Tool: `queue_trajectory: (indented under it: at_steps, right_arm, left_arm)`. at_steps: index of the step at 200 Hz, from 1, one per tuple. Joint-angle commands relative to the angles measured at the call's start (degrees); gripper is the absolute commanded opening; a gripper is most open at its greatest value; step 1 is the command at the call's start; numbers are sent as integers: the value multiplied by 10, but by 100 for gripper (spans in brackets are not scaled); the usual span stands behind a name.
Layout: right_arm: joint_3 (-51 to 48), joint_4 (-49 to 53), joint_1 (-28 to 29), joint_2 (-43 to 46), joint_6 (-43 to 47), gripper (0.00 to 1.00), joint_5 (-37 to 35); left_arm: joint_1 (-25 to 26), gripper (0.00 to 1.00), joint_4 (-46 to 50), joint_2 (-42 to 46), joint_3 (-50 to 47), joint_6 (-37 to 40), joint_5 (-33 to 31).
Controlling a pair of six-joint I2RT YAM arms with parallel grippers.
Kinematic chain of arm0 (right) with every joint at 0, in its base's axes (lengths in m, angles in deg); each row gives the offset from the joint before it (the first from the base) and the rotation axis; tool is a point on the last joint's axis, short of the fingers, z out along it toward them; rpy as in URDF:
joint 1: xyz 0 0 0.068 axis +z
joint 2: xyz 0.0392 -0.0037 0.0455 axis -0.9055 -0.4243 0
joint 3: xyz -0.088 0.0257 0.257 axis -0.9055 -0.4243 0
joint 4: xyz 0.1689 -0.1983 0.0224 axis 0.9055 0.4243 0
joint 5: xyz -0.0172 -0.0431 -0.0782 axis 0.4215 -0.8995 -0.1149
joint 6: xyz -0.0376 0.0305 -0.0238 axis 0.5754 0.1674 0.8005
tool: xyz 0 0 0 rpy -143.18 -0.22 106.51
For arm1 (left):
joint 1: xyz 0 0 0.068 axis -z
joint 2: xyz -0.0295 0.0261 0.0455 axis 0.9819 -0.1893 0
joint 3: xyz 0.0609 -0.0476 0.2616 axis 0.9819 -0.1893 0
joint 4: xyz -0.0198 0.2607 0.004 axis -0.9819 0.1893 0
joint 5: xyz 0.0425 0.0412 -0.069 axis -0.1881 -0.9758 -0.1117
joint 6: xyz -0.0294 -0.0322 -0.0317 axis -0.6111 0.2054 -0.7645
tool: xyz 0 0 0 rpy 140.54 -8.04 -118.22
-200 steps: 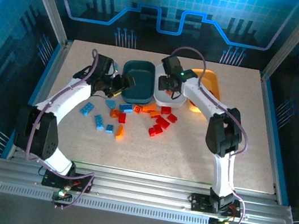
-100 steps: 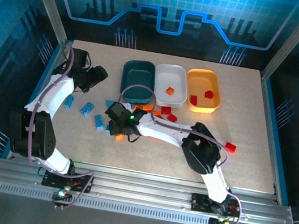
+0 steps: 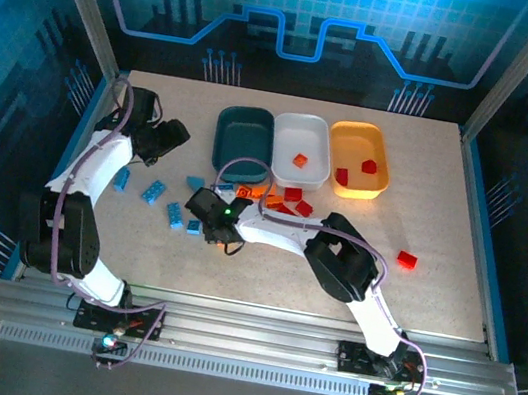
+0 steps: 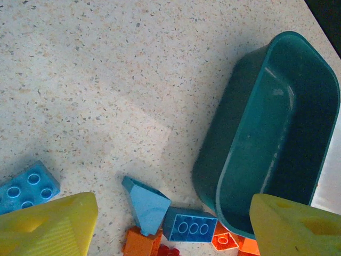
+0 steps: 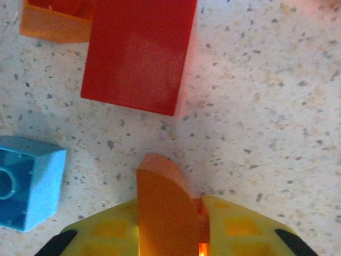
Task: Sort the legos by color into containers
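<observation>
The right gripper (image 5: 170, 226) is pressed together on an orange brick (image 5: 162, 205), which is pinched on edge between the yellow fingers (image 5: 240, 229) just above the table (image 5: 277, 106). The step in hand is judged to be lifting this brick and carrying it off. A straight rise is advised before any sideways travel, since a red brick (image 5: 138, 58) lies just ahead of the fingertips and a light blue brick (image 5: 26, 186) sits close on their left, and either could be dragged along by a low sweep. How deep the brick is seated between the pads cannot be told, so a slow lift is preferred. The white tub (image 3: 300, 135), in which an orange piece (image 3: 300, 160) is seen, is taken as the goal. It lies well apart from the right gripper, beyond it and to its right, between the dark teal tub (image 3: 243, 138) and the yellow-orange tub (image 3: 360, 138). The left gripper (image 4: 171, 218) is spread with nothing between its fingers, and the teal tub is found just ahead and right of it.
</observation>
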Motion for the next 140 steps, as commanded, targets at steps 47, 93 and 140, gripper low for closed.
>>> queue_trajectory:
  at_steps: [47,93,140]
  right_arm:
    - [-75,-24,-26,197,128,19,-155]
    - [5,-61,-213,126,224,21,-34]
    - [175,40,-312,-9,249,20,24]
  left_arm:
    - [-3,77,-16,-15,3,-4,38]
    - [51,76,-71,-18,-18,-34,124]
    - [156,76,-48,-30,5,-6,126]
